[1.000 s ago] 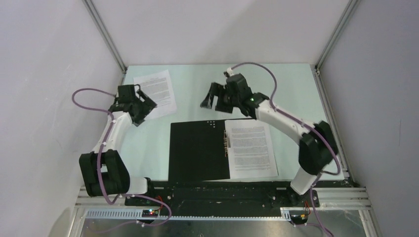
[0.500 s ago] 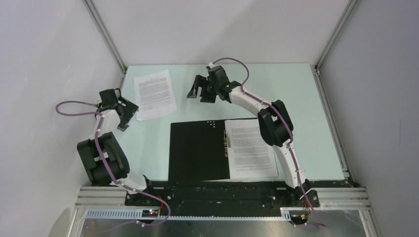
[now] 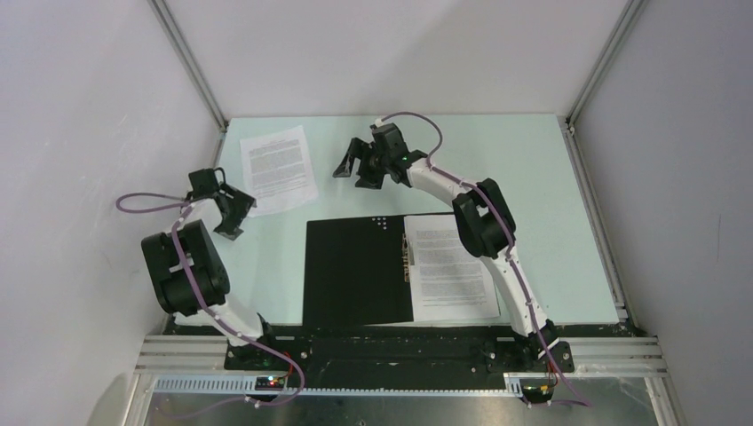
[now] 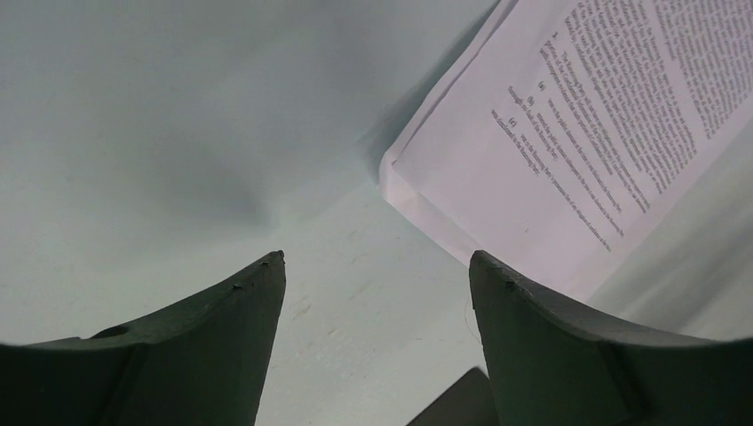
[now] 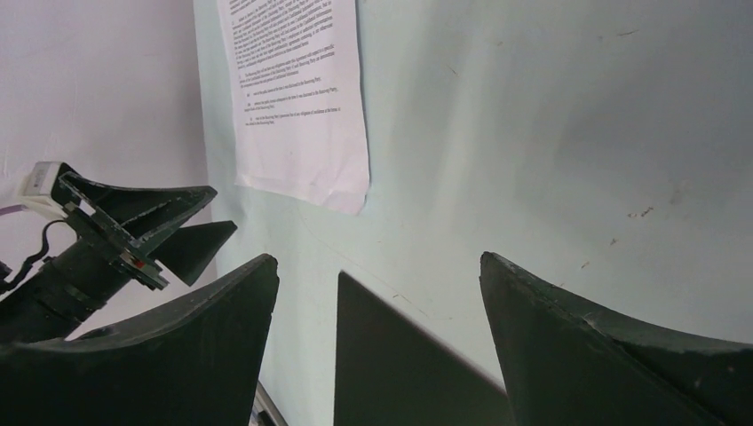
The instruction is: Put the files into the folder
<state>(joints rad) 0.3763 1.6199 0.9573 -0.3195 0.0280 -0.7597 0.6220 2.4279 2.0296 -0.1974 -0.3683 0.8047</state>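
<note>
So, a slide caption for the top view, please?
One sheet on the open folder; second sheet loose between open left gripper and right gripper.

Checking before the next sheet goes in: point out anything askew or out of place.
A loose sheet lies at the far left of the table, turned at a slant, outside the open folder; its near corner seems slightly lifted. The other sheet lies on the folder's right half. Nothing looks spilled or damaged.
</note>
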